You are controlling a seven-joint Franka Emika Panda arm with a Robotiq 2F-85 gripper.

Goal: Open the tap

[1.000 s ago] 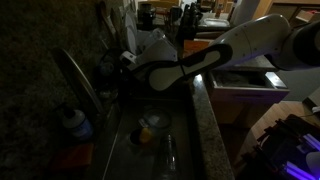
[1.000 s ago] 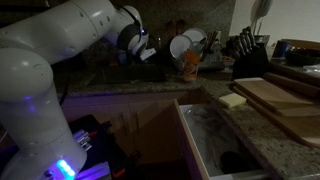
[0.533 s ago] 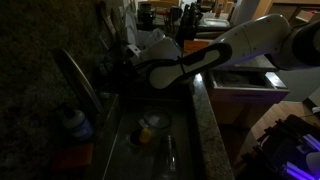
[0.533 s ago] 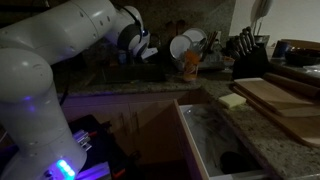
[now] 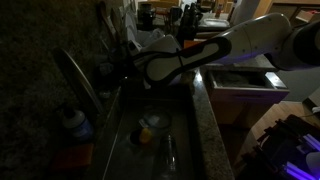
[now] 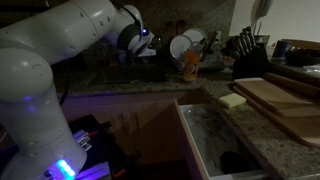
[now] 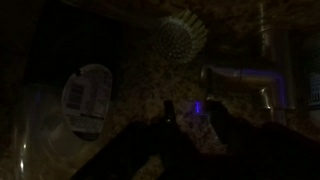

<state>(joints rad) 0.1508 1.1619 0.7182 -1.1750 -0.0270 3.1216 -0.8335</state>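
The claw (image 7: 190, 109) hangs over the stone counter behind the sink (image 5: 122, 155) with its two fingers spread apart, holding nothing. The long shiny tap (image 5: 78, 85) curves out by the stone wall, near the claw.

dim, grainy, soft exterior views; purple glow low on the arm; wrist view nearly black.
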